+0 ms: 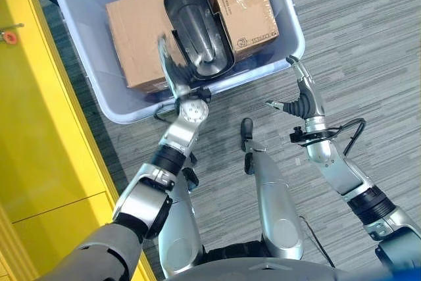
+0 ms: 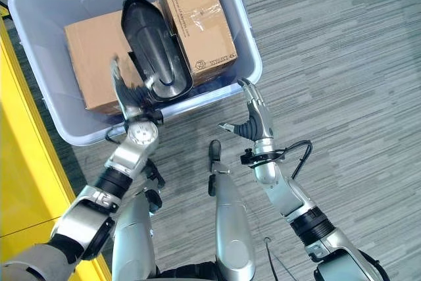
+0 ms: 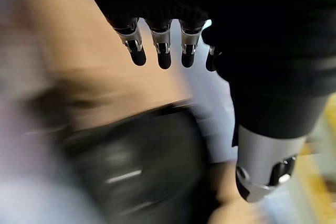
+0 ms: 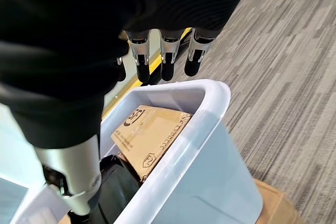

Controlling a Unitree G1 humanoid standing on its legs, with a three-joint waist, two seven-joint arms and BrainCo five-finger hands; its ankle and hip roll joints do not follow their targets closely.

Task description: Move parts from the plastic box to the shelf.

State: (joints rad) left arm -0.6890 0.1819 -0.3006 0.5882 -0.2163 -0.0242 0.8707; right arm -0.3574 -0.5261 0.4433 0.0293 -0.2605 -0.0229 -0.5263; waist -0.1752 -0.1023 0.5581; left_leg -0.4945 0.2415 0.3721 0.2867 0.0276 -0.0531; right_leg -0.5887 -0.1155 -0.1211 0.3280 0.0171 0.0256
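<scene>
Grey striped carpet floor (image 1: pixel 368 37); yellow shelf (image 1: pixel 39 136) along my left, pale plastic box (image 1: pixel 289 4) on the floor ahead of me

Inside the box, left to right: a flat cardboard box (image 1: pixel 135 34), a black moulded part (image 1: pixel 197 27) lying on it, then a second printed cardboard box (image 1: pixel 240 4) propped against the far right wall. The black part's long axis runs away from me, its near end at the box's front wall

My left hand (image 1: pixel 172 69) is over the front rim, just beside that near end, fingers (image 3: pixel 163 51) straight and relaxed, nothing held. It is clearly the nearer hand

My right hand (image 1: pixel 301 97) hangs outside the box by its near right corner, fingers (image 4: pixel 168 59) straight, holding nothing, apart from the parts
</scene>
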